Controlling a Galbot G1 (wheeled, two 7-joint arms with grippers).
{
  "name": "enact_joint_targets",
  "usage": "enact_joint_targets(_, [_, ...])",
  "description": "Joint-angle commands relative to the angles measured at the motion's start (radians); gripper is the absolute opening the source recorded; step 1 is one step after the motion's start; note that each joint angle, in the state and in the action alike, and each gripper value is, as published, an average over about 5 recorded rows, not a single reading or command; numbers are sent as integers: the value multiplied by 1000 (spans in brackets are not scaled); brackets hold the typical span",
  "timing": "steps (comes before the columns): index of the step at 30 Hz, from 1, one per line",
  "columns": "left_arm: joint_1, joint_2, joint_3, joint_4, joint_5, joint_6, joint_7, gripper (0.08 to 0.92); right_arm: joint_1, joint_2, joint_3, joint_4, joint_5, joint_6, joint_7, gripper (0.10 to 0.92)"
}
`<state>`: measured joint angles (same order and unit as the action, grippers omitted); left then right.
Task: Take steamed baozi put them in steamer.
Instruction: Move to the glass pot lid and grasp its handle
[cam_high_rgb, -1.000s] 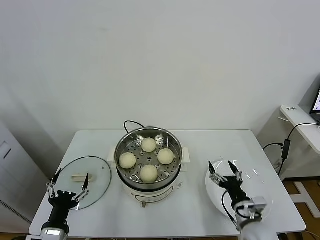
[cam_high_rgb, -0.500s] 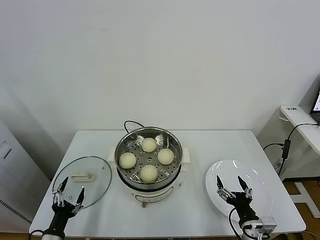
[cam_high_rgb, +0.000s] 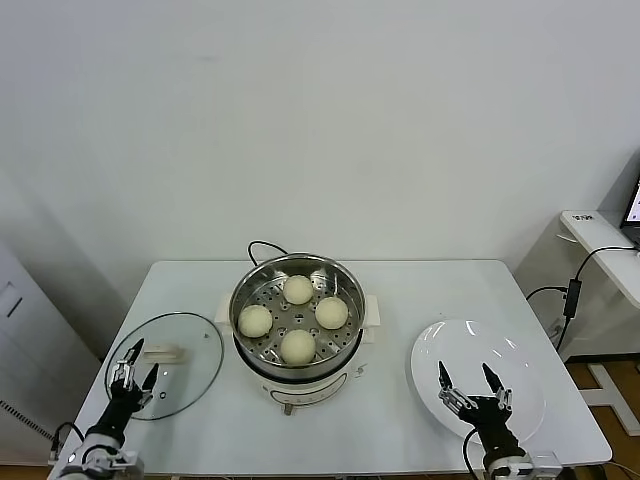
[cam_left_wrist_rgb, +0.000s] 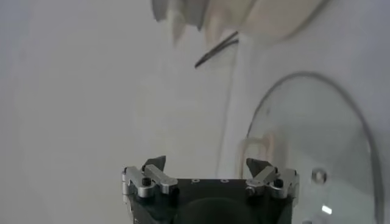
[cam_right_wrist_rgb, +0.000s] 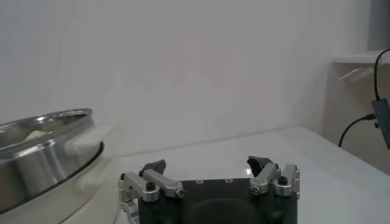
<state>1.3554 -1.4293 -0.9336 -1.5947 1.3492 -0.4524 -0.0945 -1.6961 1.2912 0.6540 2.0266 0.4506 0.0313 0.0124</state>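
The shiny steamer (cam_high_rgb: 296, 300) stands on its white base at the table's middle. Several cream-white baozi lie on its perforated floor, among them one at the back (cam_high_rgb: 297, 289), one at the left (cam_high_rgb: 255, 320) and one at the front (cam_high_rgb: 298, 345). My left gripper (cam_high_rgb: 133, 369) is open and empty, over the glass lid's left part. My right gripper (cam_high_rgb: 470, 384) is open and empty over the white plate's front part. The steamer's rim also shows in the right wrist view (cam_right_wrist_rgb: 42, 143). The left wrist view shows my open gripper (cam_left_wrist_rgb: 207, 165).
The round glass lid (cam_high_rgb: 185, 355) with a cream handle lies at the table's left; it also shows in the left wrist view (cam_left_wrist_rgb: 317, 140). A flat white plate (cam_high_rgb: 500, 355) lies at the right. A black cord (cam_high_rgb: 262, 246) runs behind the steamer. A side desk (cam_high_rgb: 600, 235) stands far right.
The right arm has drawn back toward the table's front edge; the left has come down and turned. Both grippers stay open and empty. The baozi have not moved.
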Motion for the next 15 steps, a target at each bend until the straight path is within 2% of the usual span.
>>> enact_joint_targets(1, [-164, 50, 2, 174, 121, 21, -26, 823, -20, 14, 11, 13, -12, 6, -6, 823])
enact_joint_targets(15, [-219, 33, 48, 214, 133, 58, -24, 818, -27, 22, 12, 16, -24, 10, -7, 823])
